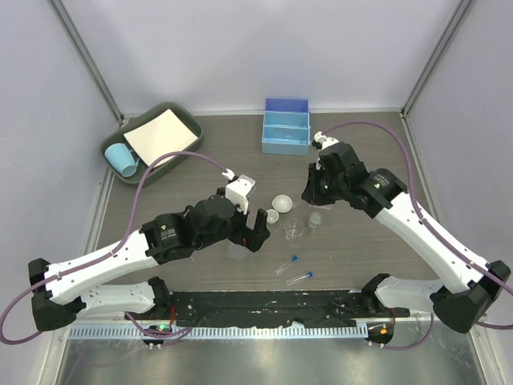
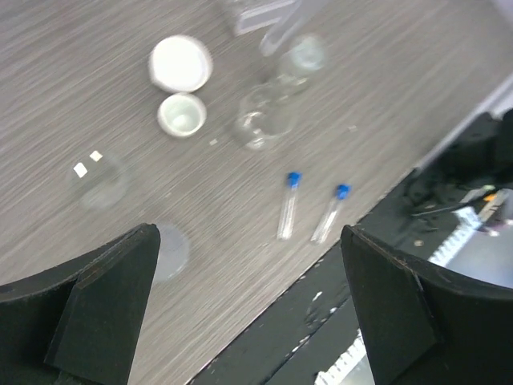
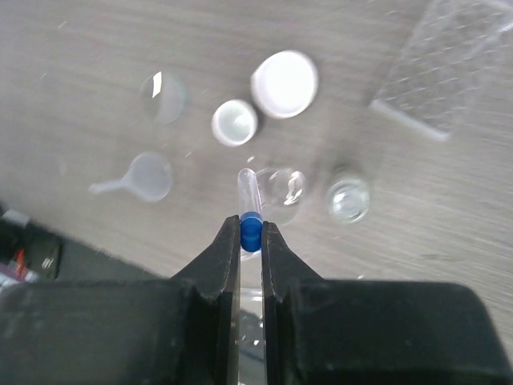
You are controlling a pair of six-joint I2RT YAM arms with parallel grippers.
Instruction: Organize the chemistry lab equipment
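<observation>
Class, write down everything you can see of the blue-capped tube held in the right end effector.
The tube is slim, clear and seemingly empty, with a rounded closed end and a blue cap. The right end effector is shut on the cap, so the clear body juts out beyond the fingertips, above the table.

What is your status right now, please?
Left claw open, empty. Right claw shut on blue-capped tube. Two tubes lying loose. Tube rack unobstructed.

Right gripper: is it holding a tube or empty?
Holding one. The right gripper is shut on the blue cap of a clear tube, whose body sticks out beyond the jaws.
</observation>
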